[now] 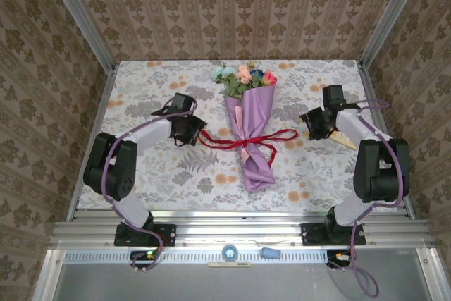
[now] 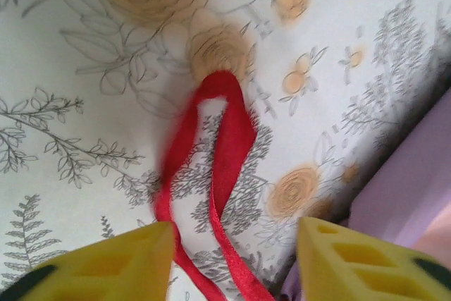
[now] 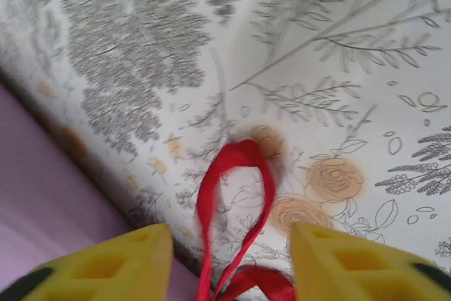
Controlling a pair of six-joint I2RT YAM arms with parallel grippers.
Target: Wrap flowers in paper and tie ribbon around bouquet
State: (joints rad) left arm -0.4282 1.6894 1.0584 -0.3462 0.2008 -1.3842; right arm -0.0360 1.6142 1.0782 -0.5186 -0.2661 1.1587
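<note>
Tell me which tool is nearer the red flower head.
Right. The right tool sits down-right of the red flower head; the left tool is farther, across the bouquet.

The ribbon (image 2: 232, 139) was red woven cloth with a faint satin sheen. The paper (image 1: 254, 114) looked thin, smooth and matt, softly creased at its folds. The tablecloth (image 2: 84, 103) was a smooth, matt printed sheet. The fingers (image 2: 359, 259) of the left gripper (image 2: 235, 237) were matt yellow moulded plastic. The rails (image 1: 239, 232) were dull bare metal.
</note>
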